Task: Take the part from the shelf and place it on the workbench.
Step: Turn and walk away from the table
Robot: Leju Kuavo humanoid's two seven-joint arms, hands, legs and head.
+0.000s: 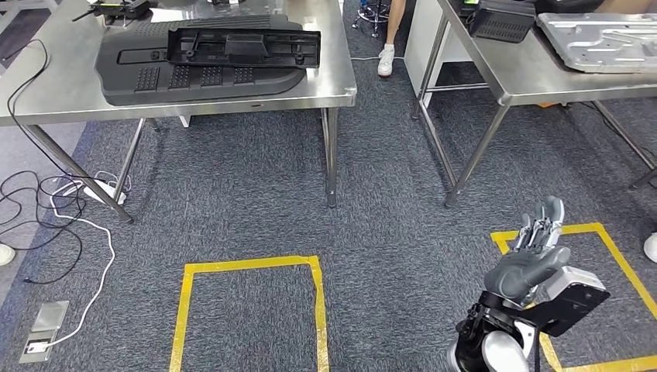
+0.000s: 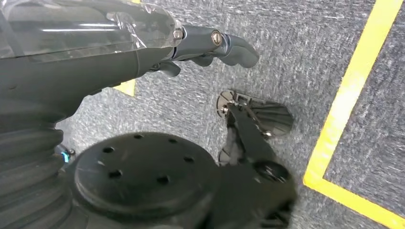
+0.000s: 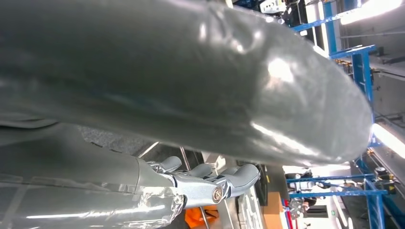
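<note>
Two black plastic parts lie on the steel workbench [image 1: 46, 85] at the far left: a flat ribbed panel [image 1: 194, 74] and a long narrow tray-like piece [image 1: 244, 45] resting on top of it. My right hand [image 1: 534, 260] is raised at the lower right over the carpet, fingers apart and pointing up, holding nothing. In the right wrist view its thick thumb [image 3: 191, 71] fills much of the picture and the fingers [image 3: 215, 183] are empty. My left hand [image 2: 215, 45] hangs above the floor, its fingers loosely extended with nothing in them.
A second steel table [image 1: 534, 77] at the right carries a silver metal panel [image 1: 600, 39] and a black box [image 1: 502, 19]. Yellow tape squares [image 1: 248, 267] [image 1: 612, 240] mark the carpet. Cables [image 1: 46, 209] trail at the left. A person's leg and white shoe [image 1: 386, 58] stand between the tables.
</note>
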